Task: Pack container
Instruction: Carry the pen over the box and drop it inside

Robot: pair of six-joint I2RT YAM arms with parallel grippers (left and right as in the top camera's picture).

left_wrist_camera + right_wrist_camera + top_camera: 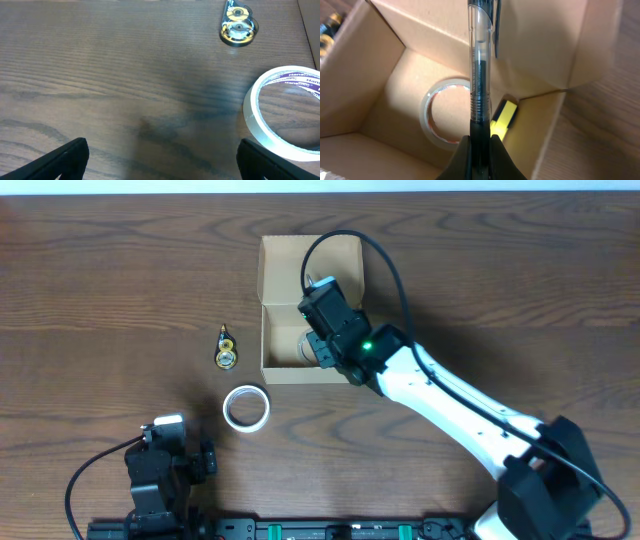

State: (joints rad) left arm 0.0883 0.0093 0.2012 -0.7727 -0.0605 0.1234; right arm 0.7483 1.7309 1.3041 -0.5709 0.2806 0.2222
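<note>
The container point(275, 270) is an open tan cardboard box at the table's middle back, its flap lid folded away. My right gripper point(322, 345) hangs over the box, shut on a clear pen with black ink point(480, 75). In the right wrist view the pen points up over the box interior point(375, 75), where a clear tape roll point(436, 120) and a yellow object point(502, 116) lie on the floor. My left gripper point(160, 160) is open and empty near the front left, low over bare wood.
A white tape roll point(246, 408) lies in front of the box; it also shows in the left wrist view point(285, 112). A small gold and black tape dispenser point(226, 350) lies left of the box, also seen in the left wrist view point(239, 26).
</note>
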